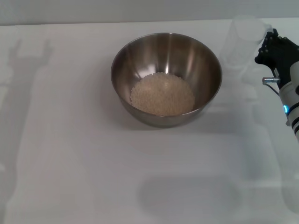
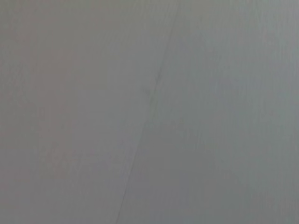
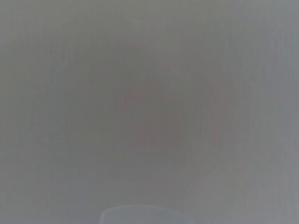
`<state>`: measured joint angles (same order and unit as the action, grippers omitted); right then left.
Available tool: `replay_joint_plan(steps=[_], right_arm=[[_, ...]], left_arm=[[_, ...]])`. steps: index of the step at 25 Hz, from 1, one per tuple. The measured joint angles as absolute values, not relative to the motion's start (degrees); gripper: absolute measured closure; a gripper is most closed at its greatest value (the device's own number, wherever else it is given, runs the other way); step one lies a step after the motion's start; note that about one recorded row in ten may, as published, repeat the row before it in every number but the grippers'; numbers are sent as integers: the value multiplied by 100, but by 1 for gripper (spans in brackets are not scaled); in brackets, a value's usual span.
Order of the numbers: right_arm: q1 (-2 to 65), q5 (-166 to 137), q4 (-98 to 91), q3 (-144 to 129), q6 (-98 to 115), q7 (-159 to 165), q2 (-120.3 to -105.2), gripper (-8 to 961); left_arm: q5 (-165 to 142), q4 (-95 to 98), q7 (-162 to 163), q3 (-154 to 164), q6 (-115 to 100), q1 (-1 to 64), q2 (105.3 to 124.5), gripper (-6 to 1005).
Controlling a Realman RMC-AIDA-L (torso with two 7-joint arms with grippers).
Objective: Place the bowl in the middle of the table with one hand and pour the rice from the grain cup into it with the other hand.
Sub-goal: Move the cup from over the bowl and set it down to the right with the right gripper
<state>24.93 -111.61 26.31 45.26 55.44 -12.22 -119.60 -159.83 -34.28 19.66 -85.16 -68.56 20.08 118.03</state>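
The steel bowl (image 1: 166,77) stands in the middle of the white table (image 1: 70,154). A flat heap of pale rice (image 1: 162,94) lies in its bottom. The clear grain cup (image 1: 243,41) is upright at the far right of the table, to the right of the bowl, and looks empty. My right gripper (image 1: 265,46) is right against the cup's right side, at its upper part. A faint curved edge of the cup (image 3: 140,212) shows in the right wrist view. My left gripper is out of view; the left wrist view shows only a plain grey surface.
The table's far edge (image 1: 117,22) runs just behind the bowl and cup. My right arm (image 1: 292,100) comes in from the right edge. Arm shadows lie on the table's left side and along its front.
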Motion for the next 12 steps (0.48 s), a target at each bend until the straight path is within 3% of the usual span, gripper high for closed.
replay_joint_plan(steps=[12], right_arm=[[2715,-11161,2203,4568,4878,-916,-11965,915]], left_arm=[[-15990,-3428,1969,-8534,-6869,2008,11813,129]])
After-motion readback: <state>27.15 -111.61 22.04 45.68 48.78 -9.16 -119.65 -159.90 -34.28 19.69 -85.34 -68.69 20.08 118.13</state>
